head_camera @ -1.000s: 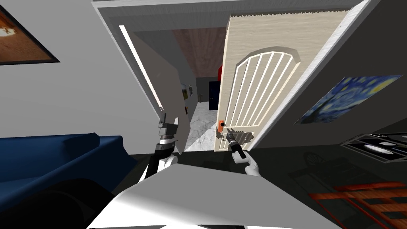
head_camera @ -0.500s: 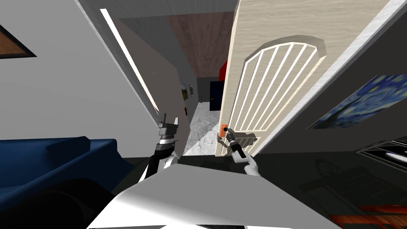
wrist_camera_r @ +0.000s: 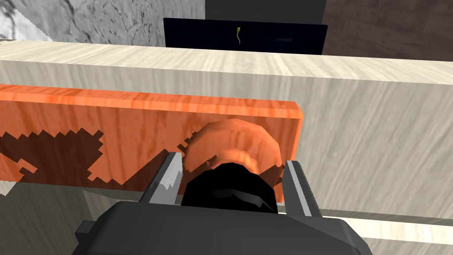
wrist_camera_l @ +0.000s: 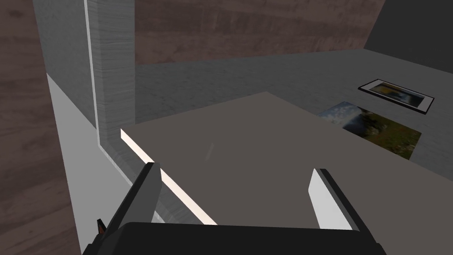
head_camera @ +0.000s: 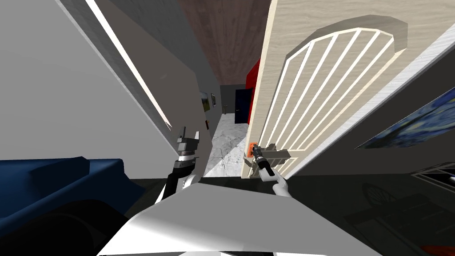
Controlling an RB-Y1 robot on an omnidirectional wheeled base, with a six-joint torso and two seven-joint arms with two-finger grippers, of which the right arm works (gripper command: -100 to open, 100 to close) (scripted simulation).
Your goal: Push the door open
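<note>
Door (head_camera: pixel 284 58) of pale wood stood ajar in the upper right of the frame. The right gripper (wrist_camera_r: pixel 233 159) was clamped on its black knob (wrist_camera_r: pixel 232 141), low centre. Centre left, the left gripper (wrist_camera_l: pixel 235 167) had its fingers apart before a grey wall (wrist_camera_l: pixel 265 133).

Dim foreground, partly shadowed door (head_camera: pixel 302 22), edges splayed by wide lens.
</note>
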